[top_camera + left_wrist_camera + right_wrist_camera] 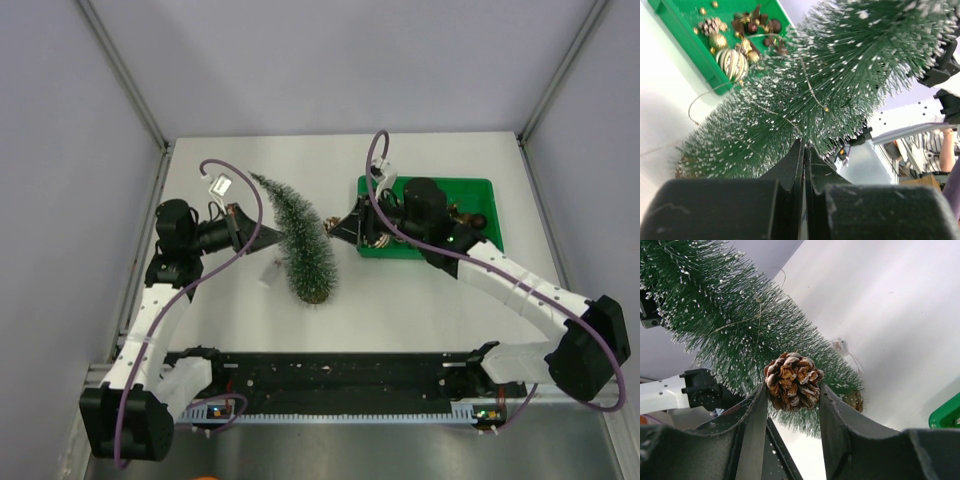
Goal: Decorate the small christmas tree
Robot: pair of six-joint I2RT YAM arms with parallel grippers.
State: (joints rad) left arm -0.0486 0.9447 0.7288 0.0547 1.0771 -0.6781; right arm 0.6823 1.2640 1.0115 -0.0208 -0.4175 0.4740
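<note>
Small dark green bottle-brush christmas tree (pixel 303 240): stood just left of right gripper (pixel 338 228), clamped on brown pine cone (pixel 793 381); left gripper (pixel 243 228) pinched shut at opposite flank.

Tree (pixel 303 245): dark green, white-flecked tips. Pine cone (pixel 792 381) inside right pincer (pixel 792 388): brown, pale-edged scales. Tray (pixel 482 192): bright green.

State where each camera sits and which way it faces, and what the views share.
Top: overhead from the near side, looking down on the table; left arm and right arm show.
Left wrist: past the closed left gripper into the tree, green tray beyond.
Right wrist: past the right gripper, clamped on a pine cone, toward the tree.
Shared: all views show the tree.
</note>
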